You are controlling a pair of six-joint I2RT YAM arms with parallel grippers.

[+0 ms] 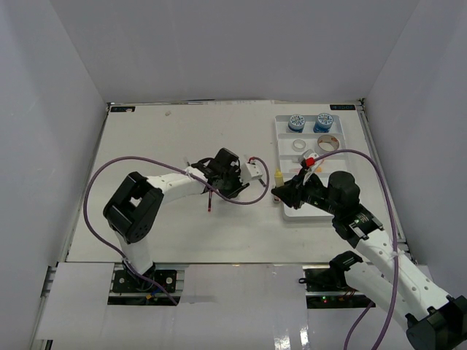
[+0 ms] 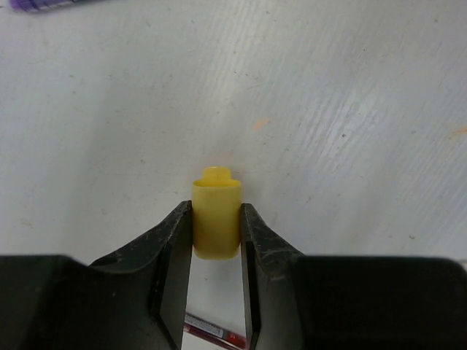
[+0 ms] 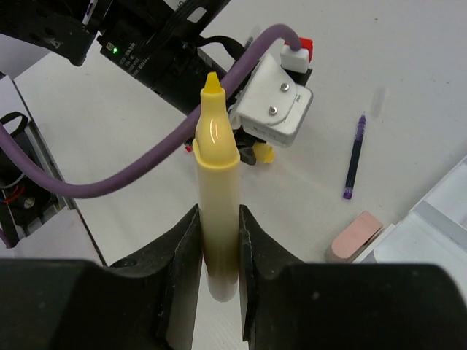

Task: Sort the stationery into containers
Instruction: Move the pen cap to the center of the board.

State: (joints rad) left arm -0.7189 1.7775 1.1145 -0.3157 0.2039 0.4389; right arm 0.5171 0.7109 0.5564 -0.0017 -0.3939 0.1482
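My left gripper (image 2: 217, 210) is shut on a short yellow cap (image 2: 216, 191), held just above the white table. My right gripper (image 3: 219, 213) is shut on the barrel of an uncapped yellow highlighter (image 3: 217, 157), whose tip points up. In the top view the right gripper (image 1: 283, 192) sits by the near left corner of the white divided tray (image 1: 279, 125). The tray holds two blue-white tubs (image 1: 295, 122) (image 1: 323, 122), two tape rolls (image 1: 300, 145) (image 1: 327, 143) and a red piece (image 1: 310, 160).
A red pen (image 1: 210, 200) (image 2: 211, 334) lies on the table under the left gripper. A purple pen (image 3: 354, 157) and a pink eraser (image 3: 356, 235) lie near the tray's edge (image 3: 438, 211). The left arm's purple cable (image 3: 131, 171) loops between the grippers.
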